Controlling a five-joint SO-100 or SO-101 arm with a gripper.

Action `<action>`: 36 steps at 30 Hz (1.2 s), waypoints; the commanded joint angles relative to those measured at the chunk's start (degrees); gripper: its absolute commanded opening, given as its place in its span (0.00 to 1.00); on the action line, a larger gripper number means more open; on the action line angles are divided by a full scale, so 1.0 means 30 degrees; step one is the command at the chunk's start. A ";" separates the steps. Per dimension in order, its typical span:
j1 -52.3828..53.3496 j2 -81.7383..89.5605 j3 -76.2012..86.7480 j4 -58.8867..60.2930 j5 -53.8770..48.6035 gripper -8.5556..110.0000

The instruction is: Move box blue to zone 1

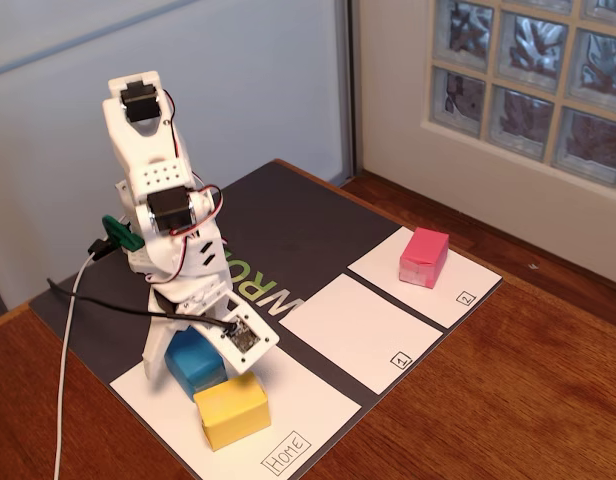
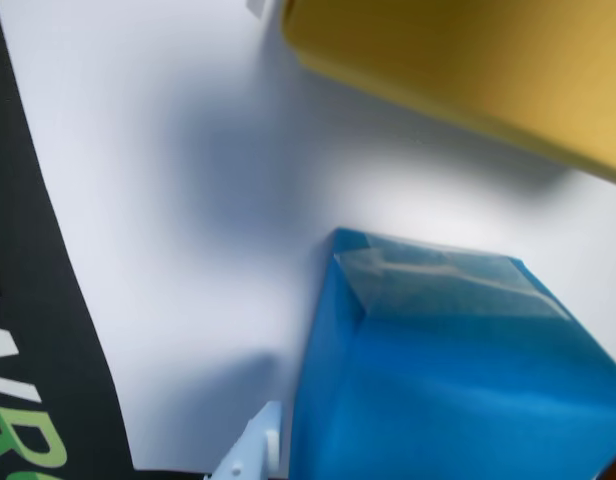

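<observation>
Blue box (image 2: 438, 370) between end effector (image 1: 183, 358) fingers, beside yellow block (image 1: 231, 408)

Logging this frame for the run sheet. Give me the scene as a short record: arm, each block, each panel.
gripper: lowered over the blue block on the Home panel; open or shut not clear
blue block: on the Home panel, beside the yellow block
yellow block: on the Home panel, nearer the camera in the fixed view
pink block: on panel 2
panel 1: nothing on it
</observation>
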 commanded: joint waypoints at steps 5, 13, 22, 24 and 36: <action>0.0146 -0.0615 -0.0029 -0.0703 -0.0205 0.44; 0.0146 -0.1084 -0.0059 -0.0850 -0.0381 0.32; 0.0088 -0.0967 -0.0293 -0.0527 -0.0645 0.12; 0.0088 -0.0791 -0.0293 -0.0322 -0.0645 0.09; 0.0176 0.1260 -0.4482 0.5098 -0.1582 0.07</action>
